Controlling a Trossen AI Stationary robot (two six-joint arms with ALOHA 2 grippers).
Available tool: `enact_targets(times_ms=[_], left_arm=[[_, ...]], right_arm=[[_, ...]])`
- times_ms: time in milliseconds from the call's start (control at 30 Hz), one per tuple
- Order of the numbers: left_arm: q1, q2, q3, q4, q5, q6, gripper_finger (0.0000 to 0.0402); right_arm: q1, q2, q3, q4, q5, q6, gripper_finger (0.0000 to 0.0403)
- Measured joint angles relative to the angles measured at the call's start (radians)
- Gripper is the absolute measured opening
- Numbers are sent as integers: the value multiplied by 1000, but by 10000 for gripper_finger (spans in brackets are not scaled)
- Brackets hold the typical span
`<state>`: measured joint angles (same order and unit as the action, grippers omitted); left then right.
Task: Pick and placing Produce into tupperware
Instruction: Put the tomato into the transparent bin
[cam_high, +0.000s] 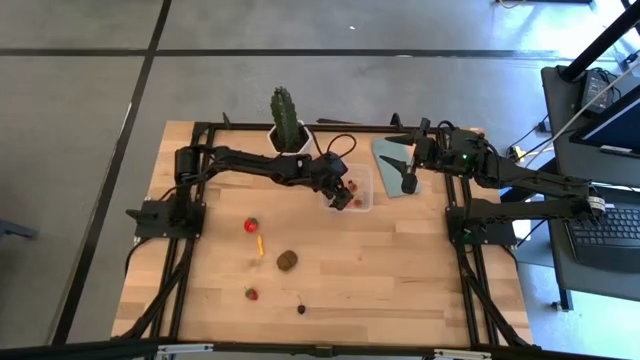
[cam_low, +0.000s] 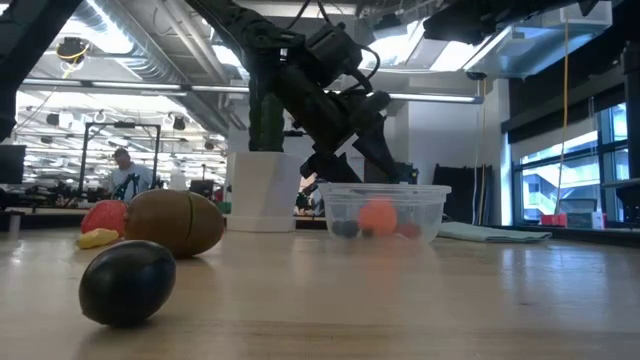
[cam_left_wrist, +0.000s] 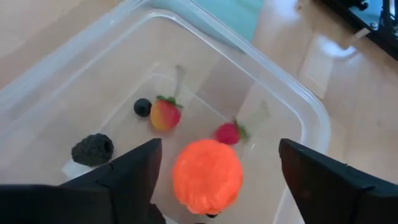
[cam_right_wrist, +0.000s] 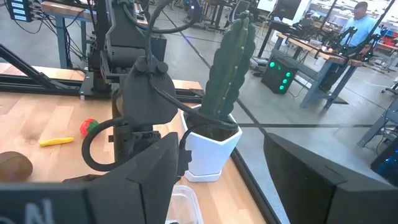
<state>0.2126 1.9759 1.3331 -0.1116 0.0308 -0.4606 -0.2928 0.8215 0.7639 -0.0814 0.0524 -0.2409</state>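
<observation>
The clear square tupperware (cam_high: 352, 188) stands right of the cactus pot. In it lie the orange ball (cam_left_wrist: 206, 175), two small strawberries (cam_left_wrist: 165, 114), a dark round berry (cam_left_wrist: 142, 107) and a knobbly dark berry (cam_left_wrist: 92, 149). My left gripper (cam_high: 340, 196) hangs open just above the tupperware, its fingers on either side of the ball without touching it. My right gripper (cam_high: 408, 183) is open and empty over the blue-grey folded cloth. On the table lie a strawberry (cam_high: 251, 225), the yellow stick (cam_high: 259, 245), the brown oval (cam_high: 287, 260), another strawberry (cam_high: 251, 293) and a dark berry (cam_high: 301, 309).
The tall green cactus (cam_high: 285, 112) in its white hexagonal pot stands at the table's far edge, just left of the tupperware. Dark frame rails run along the table's left and right sides. People and workbenches show in the room beyond.
</observation>
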Motion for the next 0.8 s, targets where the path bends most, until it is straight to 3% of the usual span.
enact_targets(times_ms=[167, 300, 533, 800], left_arm=[[14, -27, 0, -23, 67, 6, 323], [30, -104, 1, -198, 148, 51, 319], [3, -288, 1, -681, -39, -71, 323], [-85, -398, 0, -1057, -93, -253, 317]], right_arm=[[0, 0, 0, 0, 0, 0, 239], [0, 0, 0, -2, 0, 0, 239], [0, 0, 0, -1, 0, 0, 239], [0, 0, 0, 4, 0, 0, 239]])
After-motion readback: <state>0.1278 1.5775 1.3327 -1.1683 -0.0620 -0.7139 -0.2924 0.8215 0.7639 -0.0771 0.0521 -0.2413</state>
